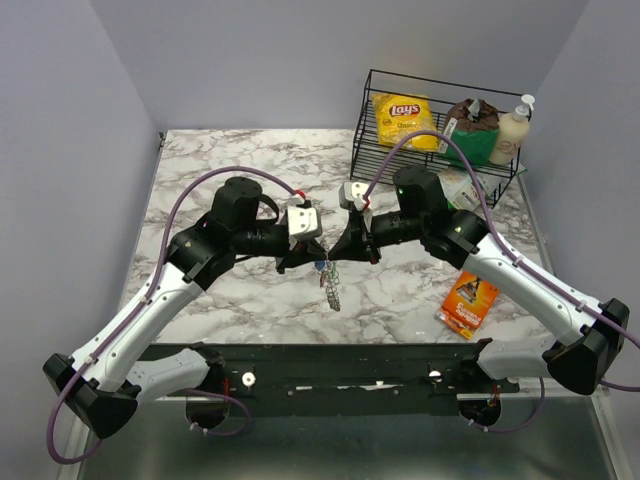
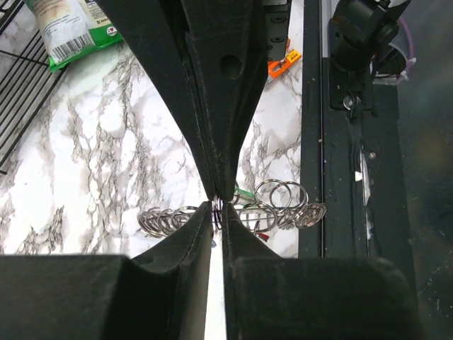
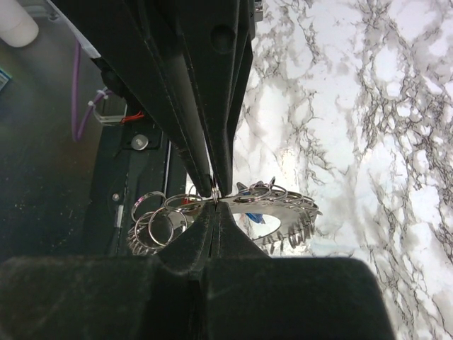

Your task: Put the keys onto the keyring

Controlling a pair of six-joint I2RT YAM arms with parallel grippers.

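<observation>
Both grippers meet above the middle of the marble table. The keyring (image 3: 297, 210), a flat grey toothed ring, hangs between them with several small split rings (image 3: 151, 221) threaded on it. My right gripper (image 3: 214, 206) is shut on the keyring's rim. My left gripper (image 2: 218, 210) is shut on a thin small ring at the same spot. A blue key (image 3: 255, 217) shows under the keyring. A green key (image 2: 245, 193) and a red key (image 2: 262, 226) show among the rings (image 2: 282, 198). In the top view the ring cluster (image 1: 331, 287) dangles below the left gripper (image 1: 318, 263) and the right gripper (image 1: 335, 258).
A black wire basket (image 1: 372, 112) at the back right holds a yellow Lays packet (image 1: 404, 118), a green packet and a bottle (image 1: 513, 130). An orange snack packet (image 1: 469, 303) lies on the table at the right front. The dark mounting rail (image 1: 340, 375) runs along the near edge.
</observation>
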